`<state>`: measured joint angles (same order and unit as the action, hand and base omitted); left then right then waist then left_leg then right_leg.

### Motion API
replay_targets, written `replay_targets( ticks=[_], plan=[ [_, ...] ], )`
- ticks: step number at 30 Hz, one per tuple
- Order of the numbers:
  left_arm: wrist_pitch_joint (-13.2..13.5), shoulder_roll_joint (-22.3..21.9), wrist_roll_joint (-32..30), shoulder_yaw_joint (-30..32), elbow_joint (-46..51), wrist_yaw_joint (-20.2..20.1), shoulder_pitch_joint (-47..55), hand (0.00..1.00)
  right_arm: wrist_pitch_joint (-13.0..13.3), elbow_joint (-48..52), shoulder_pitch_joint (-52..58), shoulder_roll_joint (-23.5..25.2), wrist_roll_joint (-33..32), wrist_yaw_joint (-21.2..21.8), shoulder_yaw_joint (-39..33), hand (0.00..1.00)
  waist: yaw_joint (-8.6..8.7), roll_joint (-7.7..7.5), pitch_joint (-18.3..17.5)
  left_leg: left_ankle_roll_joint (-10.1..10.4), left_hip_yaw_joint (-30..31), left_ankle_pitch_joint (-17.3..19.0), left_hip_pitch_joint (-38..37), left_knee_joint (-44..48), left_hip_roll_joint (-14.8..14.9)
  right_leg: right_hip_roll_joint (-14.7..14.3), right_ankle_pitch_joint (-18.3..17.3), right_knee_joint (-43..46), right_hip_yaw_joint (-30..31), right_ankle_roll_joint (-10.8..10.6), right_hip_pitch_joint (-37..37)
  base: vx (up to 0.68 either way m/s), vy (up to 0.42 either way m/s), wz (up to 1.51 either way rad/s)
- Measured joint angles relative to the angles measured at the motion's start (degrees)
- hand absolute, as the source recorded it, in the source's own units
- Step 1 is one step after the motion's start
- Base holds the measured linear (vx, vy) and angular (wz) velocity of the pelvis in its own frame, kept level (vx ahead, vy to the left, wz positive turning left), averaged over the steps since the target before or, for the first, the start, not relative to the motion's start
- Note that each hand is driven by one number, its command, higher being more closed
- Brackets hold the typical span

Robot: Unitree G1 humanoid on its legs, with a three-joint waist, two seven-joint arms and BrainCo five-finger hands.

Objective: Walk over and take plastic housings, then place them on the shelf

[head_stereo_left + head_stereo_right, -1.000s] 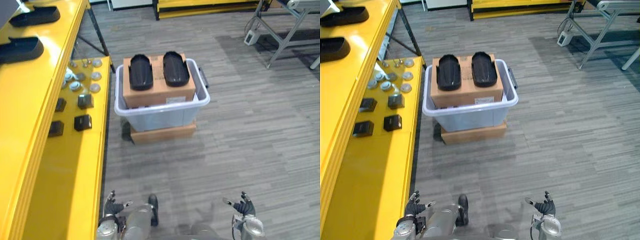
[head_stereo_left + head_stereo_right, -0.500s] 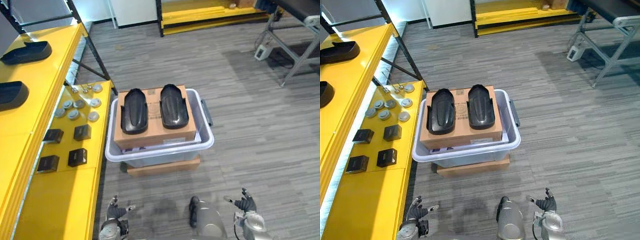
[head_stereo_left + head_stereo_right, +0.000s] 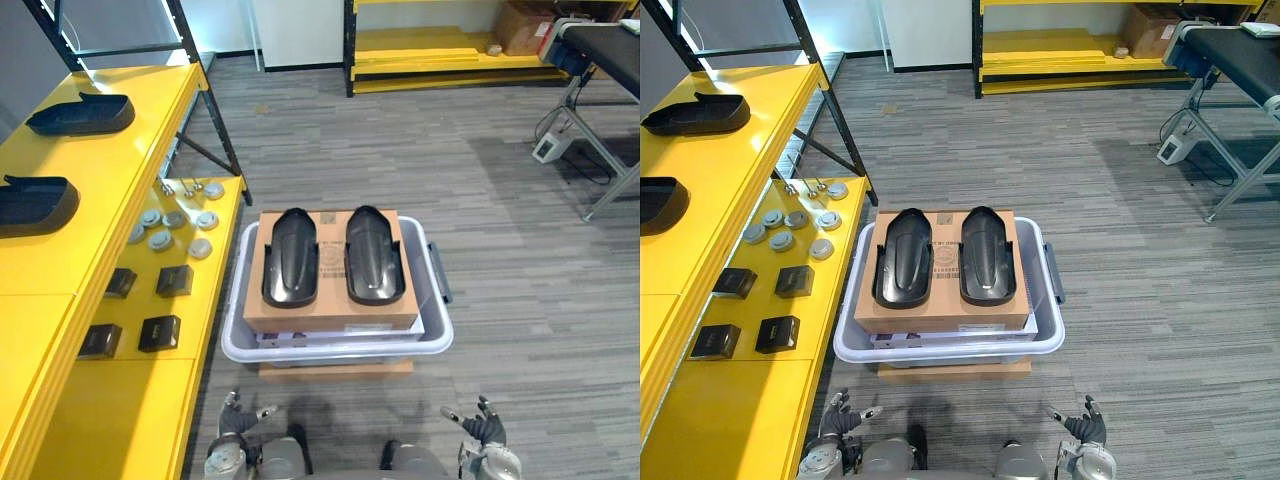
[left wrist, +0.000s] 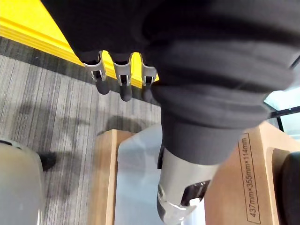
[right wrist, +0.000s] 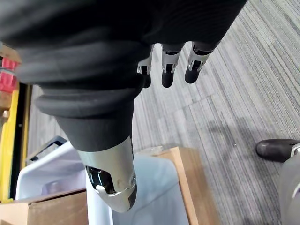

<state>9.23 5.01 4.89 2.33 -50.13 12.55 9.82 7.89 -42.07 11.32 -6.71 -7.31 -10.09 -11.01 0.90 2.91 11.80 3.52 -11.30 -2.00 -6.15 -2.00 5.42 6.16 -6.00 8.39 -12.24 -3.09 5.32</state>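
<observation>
The whole view has shifted since a moment ago. I've walked closer, and the plastic housings [image 3: 291, 256] now lie just ahead, side by side on the cardboard box [image 3: 330, 312] in the pale bin [image 3: 335, 350]. My left hand [image 3: 232, 415] and right hand [image 3: 480, 426] hang low, fingers loosely spread and empty, as far as I can tell. Reaching looks next, then the yellow shelf [image 3: 60, 265] on my left.

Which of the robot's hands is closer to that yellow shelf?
Left. The left hand hangs just beside the edge of the yellow shelf; the right hand is much farther to the right.
</observation>
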Motion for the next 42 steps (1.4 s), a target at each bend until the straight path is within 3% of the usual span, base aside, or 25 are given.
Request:
replay_targets(
  ticks=[3,10,17,21,27,32,35,39,42],
  plan=[
    [0.0,0.3,-0.4,0.2,0.1,0.0,1.0,0.0,0.3,11.6,4.0,-0.7,0.3,-0.1,0.1,0.0,0.03,0.08,-1.0,0.4,-0.4,-0.8,-0.4,-2.0,0.5,-0.8,0.0,0.0,0.5,0.0,-0.7,0.02,-0.053,-0.1],
    [0.1,1.8,-1.7,0.3,5.0,0.0,2.8,0.0,2.3,34.6,8.1,-3.8,4.3,0.2,0.3,0.0,-0.1,-1.64,-2.9,0.4,-0.7,-1.0,-0.7,-3.0,0.6,-1.2,-0.1,0.1,1.3,0.2,-1.4,0.02,-0.017,-0.06],
    [0.2,3.1,-2.3,-0.4,5.1,-0.5,2.9,0.0,2.9,37.9,3.7,-6.9,10.5,0.5,3.2,0.0,-0.12,-1.51,-3.9,0.4,-0.3,-1.2,-0.6,-3.4,0.5,-1.2,-0.1,0.0,1.2,0.2,-1.6,0.0,-0.001,0.0],
    [0.2,3.0,-2.3,-1.0,5.1,-1.3,2.6,0.0,2.3,31.7,-5.3,-7.6,14.8,0.0,5.0,0.0,-0.24,-1.31,-4.0,0.3,1.5,-1.4,0.0,-3.5,0.5,-1.2,-0.1,-0.5,-0.2,0.2,-1.7,-0.02,-0.009,0.14],
    [0.2,2.9,-2.3,-2.3,5.3,-1.3,2.6,0.0,-2.3,18.8,-18.5,-7.7,19.8,-5.3,5.2,0.0,-2.0,-0.75,-3.5,0.1,4.0,-2.6,3.0,-3.5,0.5,-1.3,0.2,-0.8,-2.4,0.6,-2.7,0.02,-0.014,0.2],
    [0.3,2.8,-2.1,-3.4,6.5,-0.9,2.4,0.0,-4.3,10.4,-29.8,-7.8,20.2,-8.7,5.3,0.0,-3.13,0.76,-0.8,0.0,5.7,-3.5,5.1,-3.5,0.4,-1.2,0.5,-0.7,-4.2,0.9,-3.9,-0.02,0.0,0.18],
    [1.3,2.7,-1.3,-4.5,7.5,-0.7,2.0,0.0,-4.9,3.6,-36.9,-8.8,19.5,-8.9,5.4,0.0,-3.4,1.37,1.6,0.0,6.8,-4.5,7.5,-3.5,0.4,-1.2,1.0,-0.7,-5.1,1.2,-5.8,-0.05,0.005,0.14],
    [1.5,2.4,-0.2,-4.6,7.8,0.2,1.0,0.0,-5.6,-1.1,-42.4,-10.0,18.4,-8.8,7.9,0.0,-5.03,1.8,3.5,0.2,7.0,-4.7,8.6,-3.5,0.4,-1.2,1.1,-0.7,-5.3,1.2,-6.8,-0.01,0.003,0.04],
    [2.4,2.4,0.8,-4.7,7.9,0.3,-0.4,0.0,-6.0,-6.1,-47.5,-10.0,18.4,-8.7,8.9,0.0,-4.91,2.37,4.9,0.2,7.8,-5.1,10.1,-3.4,0.3,-1.1,1.1,-0.7,-6.3,1.2,-7.7,0.02,-0.001,0.15]
  ],
)
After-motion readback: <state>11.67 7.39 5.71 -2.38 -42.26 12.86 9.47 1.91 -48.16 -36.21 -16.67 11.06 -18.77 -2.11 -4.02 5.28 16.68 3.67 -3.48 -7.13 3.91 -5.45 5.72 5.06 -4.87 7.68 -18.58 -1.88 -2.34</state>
